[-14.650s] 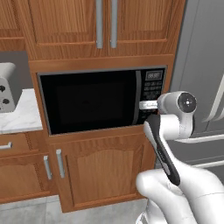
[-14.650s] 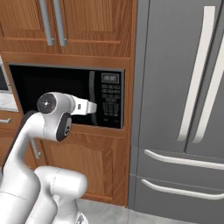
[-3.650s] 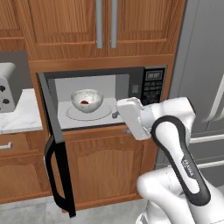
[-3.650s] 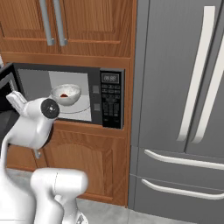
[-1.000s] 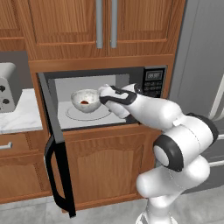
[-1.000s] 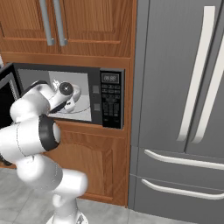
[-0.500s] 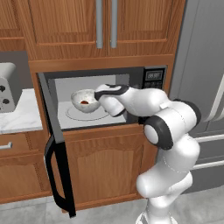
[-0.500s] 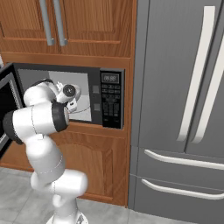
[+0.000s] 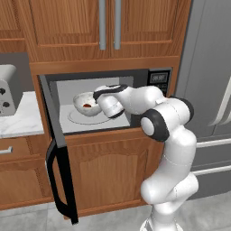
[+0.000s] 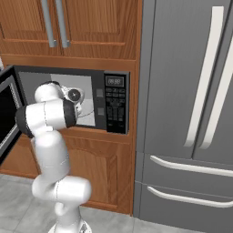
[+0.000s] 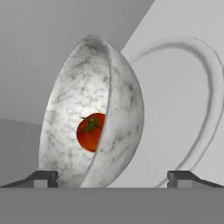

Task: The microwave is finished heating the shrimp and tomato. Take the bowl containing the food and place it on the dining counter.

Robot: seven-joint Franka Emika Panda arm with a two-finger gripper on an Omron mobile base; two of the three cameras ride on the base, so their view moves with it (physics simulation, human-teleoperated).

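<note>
Fingertips (image 11: 43, 178) of the gripper (image 11: 111, 179) stand wide apart, open, with the near wall of the bowl (image 11: 94, 118) between them and nothing gripped yet. Inside the bowl, just beyond the rim, sits the tomato (image 11: 90, 131). Further on is the round turntable (image 11: 199, 109) and the grey interior of the microwave (image 9: 153, 81), whose door (image 9: 58, 153) hangs open. So the reach looks nearly done; grasping, lifting out and carrying to the dining counter remain.

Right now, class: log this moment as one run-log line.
microwave: open | bowl: on turntable, holds tomato | gripper: open, straddling bowl rim
</note>
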